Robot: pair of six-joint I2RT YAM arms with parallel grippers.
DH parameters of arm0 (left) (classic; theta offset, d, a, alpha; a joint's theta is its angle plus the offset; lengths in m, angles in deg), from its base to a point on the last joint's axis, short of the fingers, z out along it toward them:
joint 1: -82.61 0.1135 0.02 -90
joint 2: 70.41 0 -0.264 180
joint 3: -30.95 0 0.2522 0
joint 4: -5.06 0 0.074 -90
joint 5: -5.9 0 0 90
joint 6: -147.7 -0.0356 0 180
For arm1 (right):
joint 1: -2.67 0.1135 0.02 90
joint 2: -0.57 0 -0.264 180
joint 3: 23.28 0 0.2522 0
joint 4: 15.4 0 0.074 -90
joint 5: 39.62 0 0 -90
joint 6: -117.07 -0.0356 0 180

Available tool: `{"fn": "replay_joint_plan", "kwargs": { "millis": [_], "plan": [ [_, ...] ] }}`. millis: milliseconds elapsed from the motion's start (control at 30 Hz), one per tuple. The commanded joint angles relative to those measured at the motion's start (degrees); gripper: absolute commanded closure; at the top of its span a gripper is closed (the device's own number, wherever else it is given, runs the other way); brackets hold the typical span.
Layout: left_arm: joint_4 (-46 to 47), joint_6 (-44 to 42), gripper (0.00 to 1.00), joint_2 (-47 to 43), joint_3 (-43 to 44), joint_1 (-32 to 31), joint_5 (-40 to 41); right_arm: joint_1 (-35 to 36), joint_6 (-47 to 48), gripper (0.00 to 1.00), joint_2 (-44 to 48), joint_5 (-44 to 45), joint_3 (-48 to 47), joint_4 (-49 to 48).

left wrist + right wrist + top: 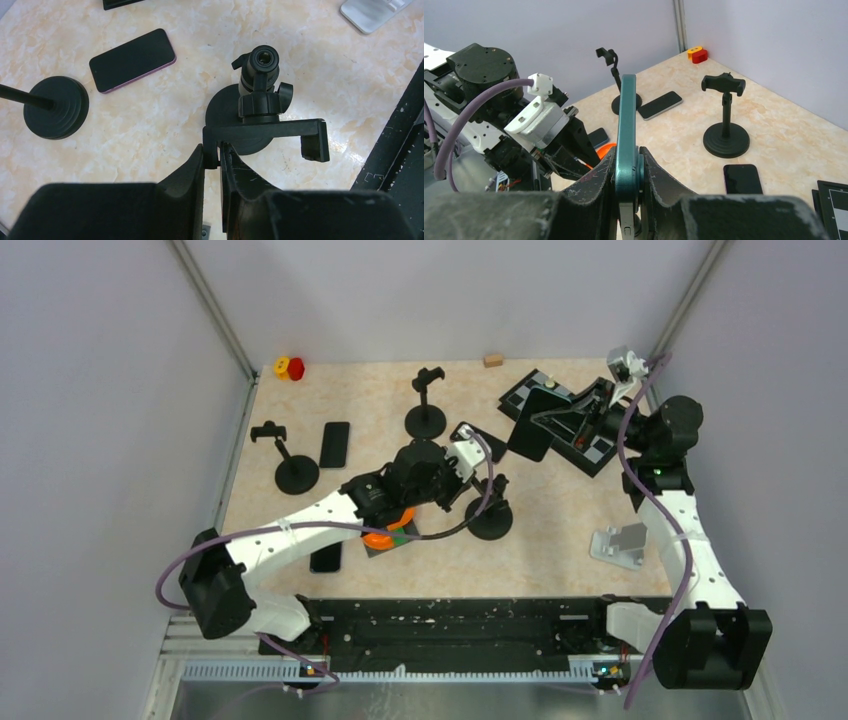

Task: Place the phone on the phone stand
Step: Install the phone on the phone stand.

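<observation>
Where the left arm leans in from the near edge, a dark phone [325, 558] lies flat beside its forearm and an orange object [384, 536] shows under its wrist. A silver stand [620, 543] sits on the table [560, 530] close to the right arm.

Just beyond, at the middle of the table, the left gripper [212, 150] is clenched on the phone stand [260, 100]. Its two fingers pinch the left end of the stand's horizontal clamp bar, and the round black base sits directly below. The clamp holds nothing.

Farther back a purple-edged phone [132, 60] lies face up, near a second stand [427, 405]. To the left of these, a third stand [290, 465] stands just beside another flat phone [335, 443].

At the far right the right gripper [627, 152] grasps the teal phone [626, 110]. The phone stands upright and edge-on between the two fingers, with most of its length rising above them. It is held over a black board [590, 450], well apart from the phone stand and to the right of it.

Against the far wall sit a red and yellow block [290, 368] in the left corner and a small wooden block [492, 360] near the middle.
</observation>
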Motion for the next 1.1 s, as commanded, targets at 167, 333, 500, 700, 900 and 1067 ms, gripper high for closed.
{"fn": "replay_joint_plan", "kwargs": {
  "millis": [167, 333, 500, 700, 900, 1067],
  "plan": [
    [-0.57, 1.57, 1.00, 2.44, 8.75, 3.86, -2.04, 3.46, 3.04, 1.00, -1.43, -3.48, -1.65, -5.39],
    [-0.74, 2.06, 1.00, 4.58, 11.44, 6.56, -5.52, 6.99, 5.04, 1.00, -3.77, -6.39, -1.76, -8.33],
    [0.29, 2.78, 1.00, 6.64, 12.81, 8.59, -7.42, 10.59, 6.99, 1.00, -6.36, -8.89, -2.80, -10.26],
    [2.23, 4.39, 1.00, 6.01, 9.99, 10.37, -11.14, 15.85, 12.64, 1.00, -9.38, -12.16, -3.28, -8.45],
    [4.79, 4.18, 1.00, 3.56, 5.39, 11.37, -15.75, 22.24, 17.66, 1.00, -13.76, -14.77, -4.96, -5.72],
    [6.09, 4.28, 1.00, 3.12, 3.67, 12.18, -18.54, 26.40, 16.30, 1.00, -17.96, -16.74, -6.53, -9.51]
  ]
}}
